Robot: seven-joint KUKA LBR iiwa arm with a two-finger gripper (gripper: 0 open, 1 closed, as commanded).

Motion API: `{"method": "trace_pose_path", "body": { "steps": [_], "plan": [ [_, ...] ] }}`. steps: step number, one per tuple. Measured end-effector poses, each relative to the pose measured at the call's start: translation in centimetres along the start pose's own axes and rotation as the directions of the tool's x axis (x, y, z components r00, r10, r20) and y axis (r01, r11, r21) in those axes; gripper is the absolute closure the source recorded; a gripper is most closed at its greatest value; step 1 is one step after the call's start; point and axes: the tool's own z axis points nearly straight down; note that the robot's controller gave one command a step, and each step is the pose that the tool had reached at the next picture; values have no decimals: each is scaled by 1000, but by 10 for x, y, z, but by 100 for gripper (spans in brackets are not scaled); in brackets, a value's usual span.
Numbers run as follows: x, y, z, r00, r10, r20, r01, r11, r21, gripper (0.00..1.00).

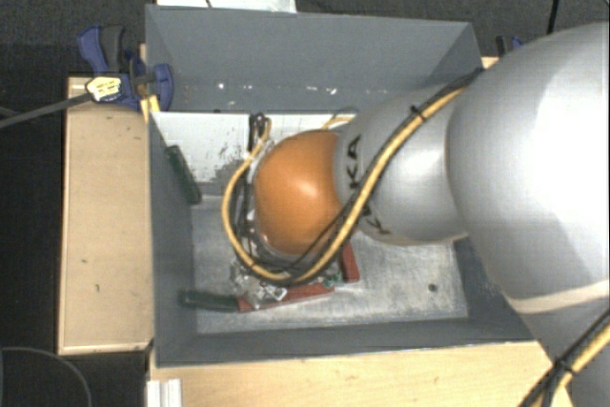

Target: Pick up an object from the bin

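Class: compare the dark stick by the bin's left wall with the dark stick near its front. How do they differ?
The left-wall stick runs roughly front to back; the front stick lies crosswise. The front stick is close to the end effector; the left-wall stick is farther off. Both are dark and slim.

A flat red object (349,264) lay on the floor of the grey bin (305,52), close to the bin's near wall and about midway along it. One red edge ran up and to the right, and most of it was covered from above, so its exact kind could not be told. A dark, slender pen-like stick (210,300) lay flat just left of it along the same near wall, and a second dark stick (179,173) lay slanted against the bin's left wall.
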Motion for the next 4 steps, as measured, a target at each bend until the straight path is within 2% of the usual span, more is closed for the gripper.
{"method": "trace_pose_path", "body": {
  "steps": [1,2,3,4],
  "plan": [
    [-3,1,-1,1000,1,11,-1,1000,0,0],
    [1,-1,0,1000,4,-4,-4,1000,1,100],
    [1,-1,0,1000,5,-4,-5,1000,1,100],
    [12,-11,-148,998,64,-5,-64,998,-2,100]
  ]
}}
